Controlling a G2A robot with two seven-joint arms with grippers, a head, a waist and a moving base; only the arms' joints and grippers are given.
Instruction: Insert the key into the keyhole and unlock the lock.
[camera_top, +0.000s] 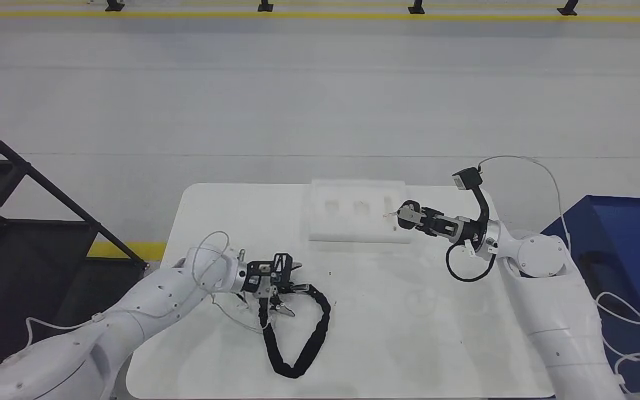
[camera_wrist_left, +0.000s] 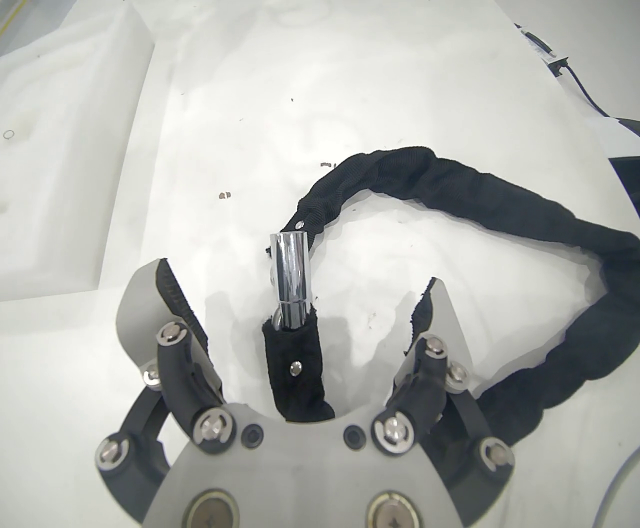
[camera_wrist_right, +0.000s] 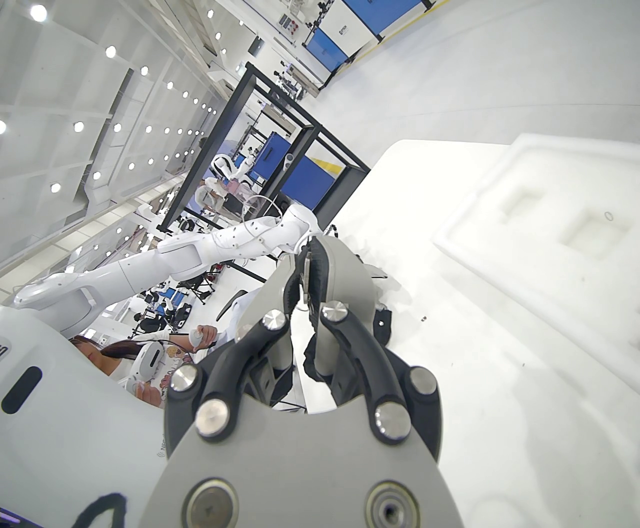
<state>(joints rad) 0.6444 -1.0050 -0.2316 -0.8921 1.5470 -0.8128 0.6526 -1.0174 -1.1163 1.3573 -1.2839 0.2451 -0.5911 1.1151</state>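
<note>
A chain lock in a black fabric sleeve (camera_top: 300, 345) lies looped on the white table (camera_top: 420, 330), near its front left. Its chrome lock cylinder (camera_wrist_left: 290, 280) juts from the sleeve end (camera_wrist_left: 297, 370). My left gripper (camera_wrist_left: 297, 274) is open, one finger on each side of the cylinder and neither touching it; from above it sits at the loop's upper left end (camera_top: 278, 285). My right gripper (camera_top: 405, 215) hangs over the right end of the foam tray (camera_top: 340, 225), shut (camera_wrist_right: 306, 265) on a thin metal key held between its pads.
The white foam tray (camera_wrist_right: 550, 240) with shallow square recesses stands at the table's back middle. A black frame (camera_top: 40, 190) stands off the table's left, and a blue bin (camera_top: 610, 230) off its right. A cable (camera_wrist_left: 550, 55) runs along the table's edge.
</note>
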